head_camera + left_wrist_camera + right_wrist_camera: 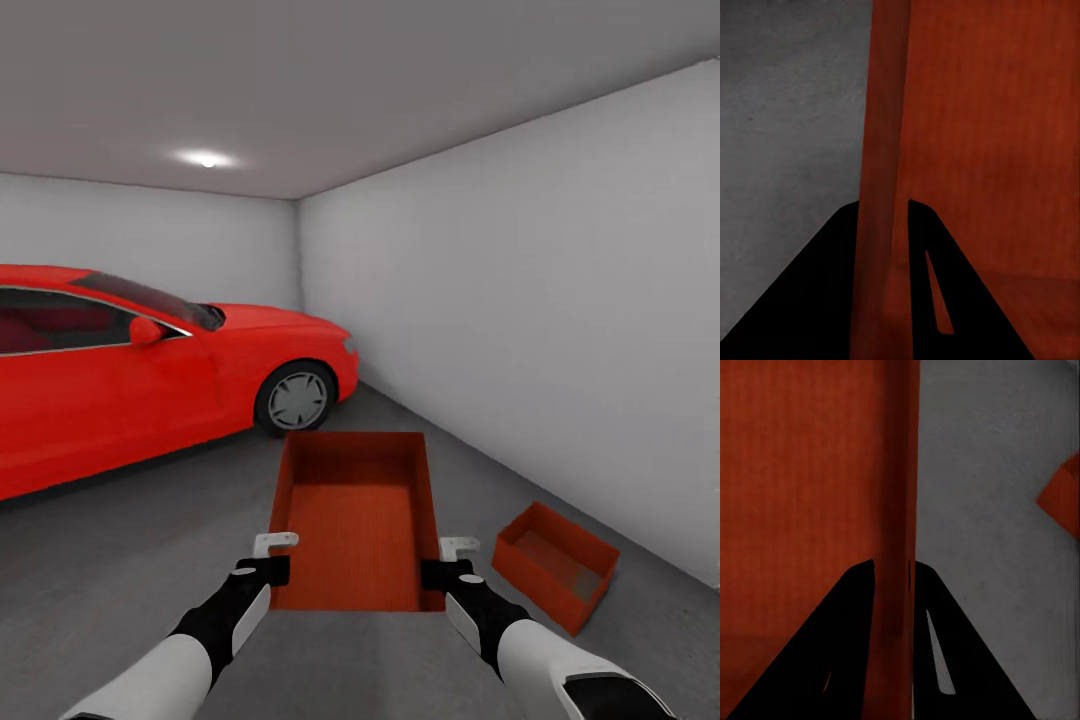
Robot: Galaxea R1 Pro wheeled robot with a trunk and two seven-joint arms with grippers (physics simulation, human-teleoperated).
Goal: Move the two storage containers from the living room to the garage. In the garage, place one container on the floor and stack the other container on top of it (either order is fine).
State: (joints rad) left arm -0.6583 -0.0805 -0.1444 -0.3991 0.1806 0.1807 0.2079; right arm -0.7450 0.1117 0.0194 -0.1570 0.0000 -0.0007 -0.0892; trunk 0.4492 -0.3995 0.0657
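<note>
Orange-red container (355, 520), side walls pinched by left end effector (272, 557) and right end effector (452, 562), fingertips partly hidden.

matt ribbed bin (360, 520), rough floor (130, 570), glossy car (150, 370)

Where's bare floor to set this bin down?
Bare concrete floor lies between the car and the held bin, and ahead along the wall. It is tighter on the right, where the other bin sits near the wall.
</note>
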